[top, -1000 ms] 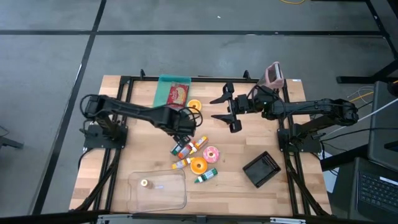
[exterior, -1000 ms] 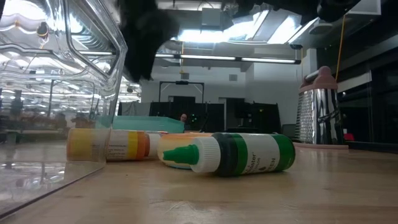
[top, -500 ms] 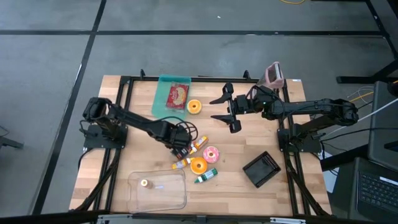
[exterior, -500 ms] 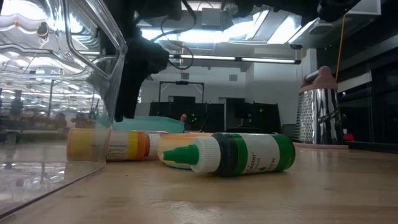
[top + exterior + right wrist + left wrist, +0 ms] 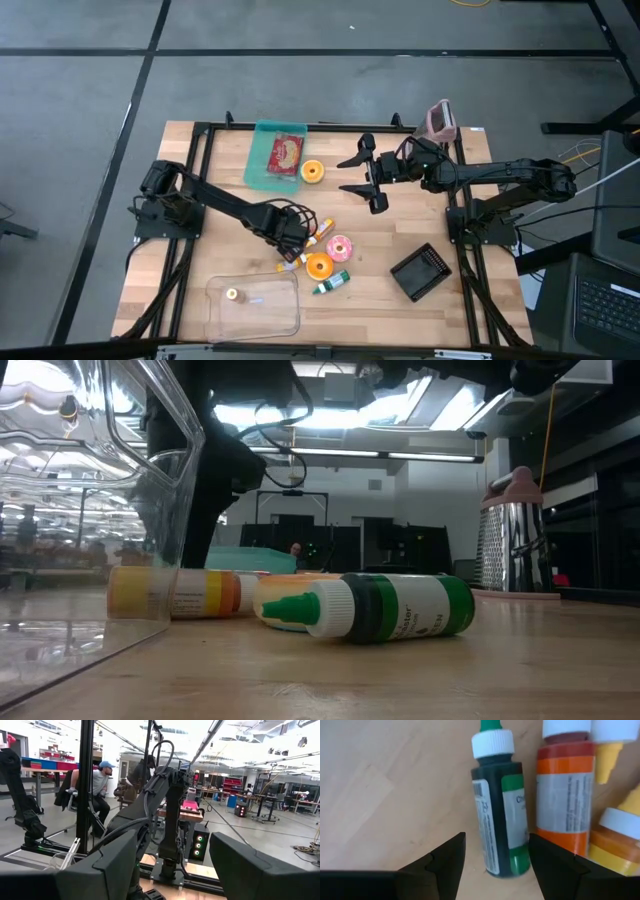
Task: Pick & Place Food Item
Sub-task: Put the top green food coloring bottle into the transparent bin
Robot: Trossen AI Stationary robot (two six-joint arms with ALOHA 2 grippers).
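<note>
Four views were given, and only the left wrist view showed the green bottle (image 5: 502, 810) closely: it lay flat on the wooden table (image 5: 380, 785), with the left gripper (image 5: 496, 851) spread wide over its base end and nothing held between the dark fingers (image 5: 445, 860). An orange bottle (image 5: 565, 790) lay just beside the green bottle, and a yellow-capped one (image 5: 620, 835) was cut off at the frame edge beyond it.

From above, the left gripper (image 5: 290, 240) was seen lowered over the cluster of small bottles (image 5: 305, 243) near the table's middle, though the green bottle under it was hidden by the arm. A second green-capped bottle (image 5: 331, 284) lay apart from that cluster, beside an orange ring (image 5: 319, 265) and a pink ring (image 5: 339, 247). A clear container (image 5: 254, 305) stood at the near edge, a teal tray (image 5: 278, 152) at the far edge, and a black box (image 5: 420, 271) towards the right arm's base. The right gripper (image 5: 362, 174) was held raised beside the teal tray, jaws wide and empty.

At table height, the second green-capped bottle (image 5: 385, 605) filled the middle, and a metal grater (image 5: 516, 540) stood behind it. Ceiling lights and dark racks were seen beyond.

Through the right wrist view, seated people (image 5: 100, 785) were visible in the room; the right gripper's fingers (image 5: 110, 865) were cut off by the frame.
</note>
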